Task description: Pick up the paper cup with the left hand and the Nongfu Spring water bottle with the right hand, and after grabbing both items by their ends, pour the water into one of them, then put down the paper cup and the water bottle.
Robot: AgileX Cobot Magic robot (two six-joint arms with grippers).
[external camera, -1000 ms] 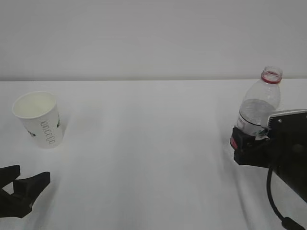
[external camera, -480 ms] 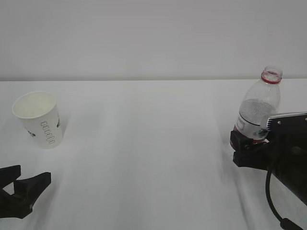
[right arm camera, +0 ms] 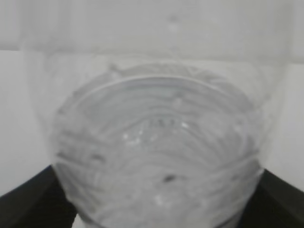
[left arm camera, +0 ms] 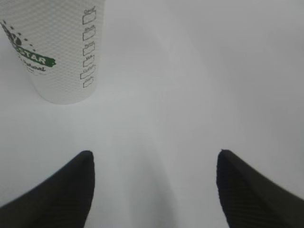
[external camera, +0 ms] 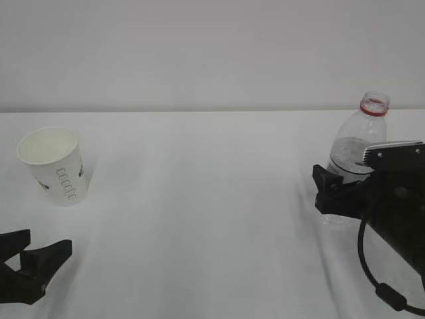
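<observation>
Paper cup (external camera: 53,166) stands upright at far left of the white surface (external camera: 199,199), mouth up, long axis vertical with a slight lean; tapered white paper, rolled rim, grey lettering running down its side, small dark green logo. In the left wrist view the paper cup (left arm camera: 54,50) sits upper left, showing a fine dotted texture, green logo text and a column of small outlined boxes. Left gripper (external camera: 33,262) is low at the bottom-left corner, well apart from the cup, black fingers spread wide with nothing between them; the wrist view shows the left gripper (left arm camera: 154,190) as two dark ribbed fingertips (left arm camera: 71,190) over bare surface. Nongfu Spring water bottle (external camera: 358,143) stands upright at far right, neck up, long axis vertical, uncapped with a red neck ring; clear ribbed plastic, lower body hidden by the arm. Right gripper (external camera: 335,196) sits around the bottle's lower body, black with a light grey plate on top; jaws stand wide on either side, grip or contact cannot be told. Right wrist view: bottle (right arm camera: 156,152) fills the frame, blurred, clear ribbed wall, dark jaw corners at both bottom edges. Water level not clearly readable.
</observation>
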